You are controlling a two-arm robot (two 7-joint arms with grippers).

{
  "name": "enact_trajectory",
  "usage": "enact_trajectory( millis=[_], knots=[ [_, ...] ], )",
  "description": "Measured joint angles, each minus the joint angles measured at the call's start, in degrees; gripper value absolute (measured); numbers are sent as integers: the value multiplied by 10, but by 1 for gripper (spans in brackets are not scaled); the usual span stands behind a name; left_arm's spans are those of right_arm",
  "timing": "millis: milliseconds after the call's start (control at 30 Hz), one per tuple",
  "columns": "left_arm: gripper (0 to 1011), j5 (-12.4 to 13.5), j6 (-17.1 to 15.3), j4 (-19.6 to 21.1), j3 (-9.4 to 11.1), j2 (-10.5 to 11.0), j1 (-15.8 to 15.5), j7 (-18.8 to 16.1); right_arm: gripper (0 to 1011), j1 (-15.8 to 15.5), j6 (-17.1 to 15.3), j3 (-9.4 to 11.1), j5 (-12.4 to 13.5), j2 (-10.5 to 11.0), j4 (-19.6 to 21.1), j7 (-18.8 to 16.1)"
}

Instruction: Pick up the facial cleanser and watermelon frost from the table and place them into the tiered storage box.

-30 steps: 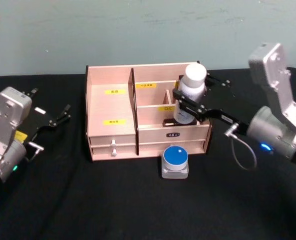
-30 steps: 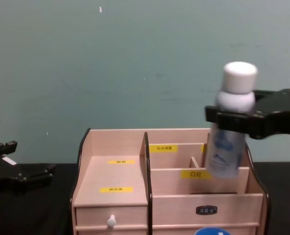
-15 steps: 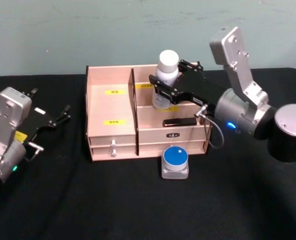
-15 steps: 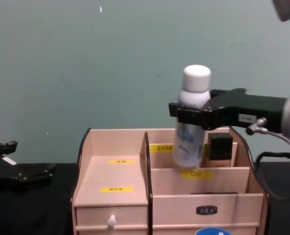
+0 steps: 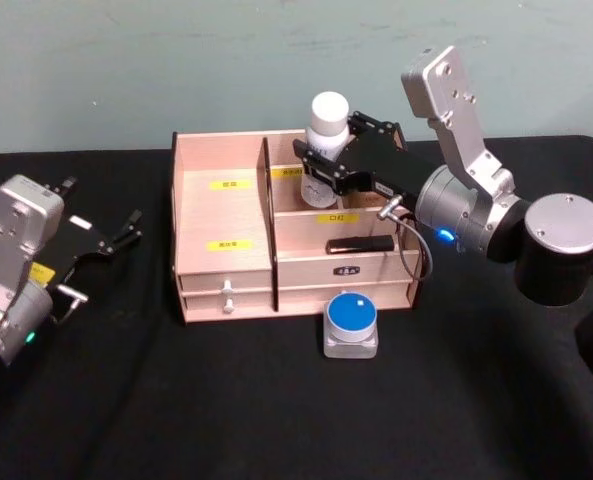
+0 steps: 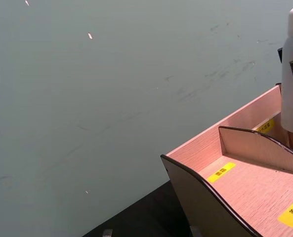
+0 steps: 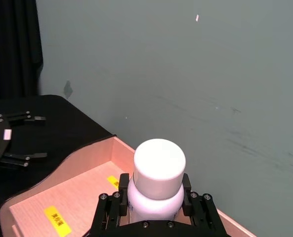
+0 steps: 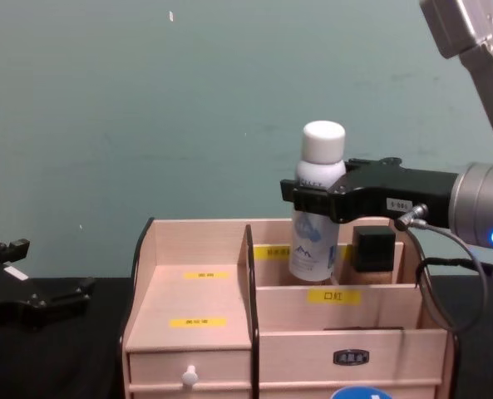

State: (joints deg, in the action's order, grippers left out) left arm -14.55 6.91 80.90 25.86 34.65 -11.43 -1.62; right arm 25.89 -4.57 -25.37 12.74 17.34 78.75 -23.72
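Note:
The facial cleanser (image 5: 323,150), a white bottle with a rounded cap, stands upright in my right gripper (image 5: 324,170), which is shut on its upper body. The facial cleanser (image 8: 316,224) has its base down at the rear compartment of the tiered storage box (image 8: 192,291), just right of the tall divider. The right wrist view looks down on the cleanser cap (image 7: 159,162) between the right gripper (image 7: 156,205) fingers. The watermelon frost (image 5: 351,322), a jar with a blue lid, sits on the table before the storage box (image 5: 221,215). My left gripper (image 5: 101,210) rests open at the far left.
A small beige bottle with a black cap (image 8: 372,249) stands in the rear compartment just right of the cleanser. A flat black item (image 5: 361,243) lies in a lower tier. Black cloth covers the table (image 5: 176,400); a green wall rises behind.
The right gripper has carried the facial cleanser left from the box's right end and lowered it toward the rear compartment beside the divider. The left arm has not moved.

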Motion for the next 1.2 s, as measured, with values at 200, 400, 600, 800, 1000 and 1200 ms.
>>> enact_trajectory(
  millis=[200,400,600,800,1000,1200],
  knots=[
    [1010,0,0,0,0,0,0,0,595,7,12,4,0,-6,-20,-1],
    [1010,0,0,0,0,0,0,0,595,15,20,4,0,-12,-32,-5],
    [1009,0,0,0,0,0,0,0,595,20,22,2,0,-17,-41,-7],
    [1010,0,0,0,0,0,0,0,596,25,25,-3,0,-23,-54,-11],
    [1010,0,0,0,0,0,0,0,595,31,32,-5,-1,-29,-68,-15],
    [1010,0,0,0,0,0,0,0,595,32,35,-7,0,-33,-79,-16]
  ],
)
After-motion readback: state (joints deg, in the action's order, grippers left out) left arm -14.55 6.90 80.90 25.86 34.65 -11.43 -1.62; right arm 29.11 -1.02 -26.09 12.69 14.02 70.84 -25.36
